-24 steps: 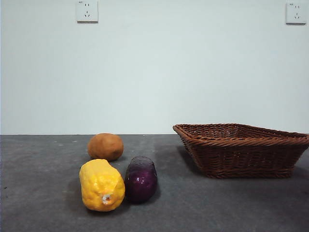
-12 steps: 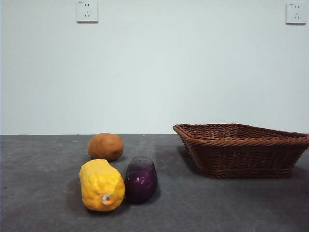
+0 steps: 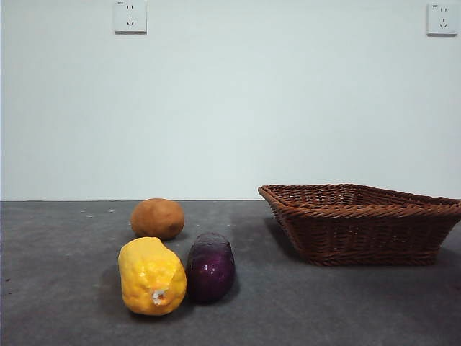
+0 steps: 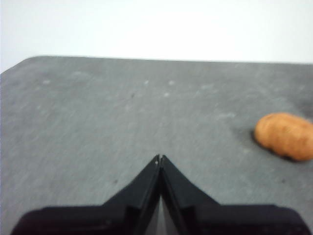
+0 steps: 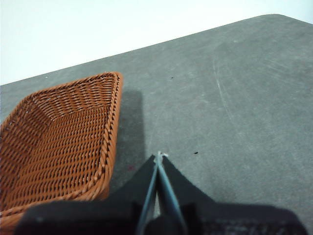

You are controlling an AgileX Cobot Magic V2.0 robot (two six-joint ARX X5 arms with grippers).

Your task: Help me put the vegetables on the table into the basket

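**Three vegetables on the table, basket waiting at the right**

From the front, the grey table [image 3: 65,303] fills the lower part of the frame. In the lower left of centre lies a bumpy yellow corn cob [image 3: 151,276], its end turned toward the camera. Pressed up against its right side is a glossy dark purple eggplant [image 3: 210,267]; the two look to be touching. Behind them, a little higher in the frame and apart from both, sits a round brown potato [image 3: 157,218].

At the right of the frame stands the brown wicker basket [image 3: 364,223], well apart from the vegetables, its braided rim flaring outward. Nothing shows above its rim from here, and the part of its inside seen in the right wrist view holds nothing.

Two white wall sockets [image 3: 130,16] are fixed on the pale wall, one upper left, one upper right.

Neither arm shows in the front view. The left gripper [image 4: 160,157] hangs above bare table with its jaws pressed together and nothing between them; the potato appears at the right edge of that picture. The right gripper [image 5: 159,155] is likewise clenched on nothing, just beside the basket's near corner.
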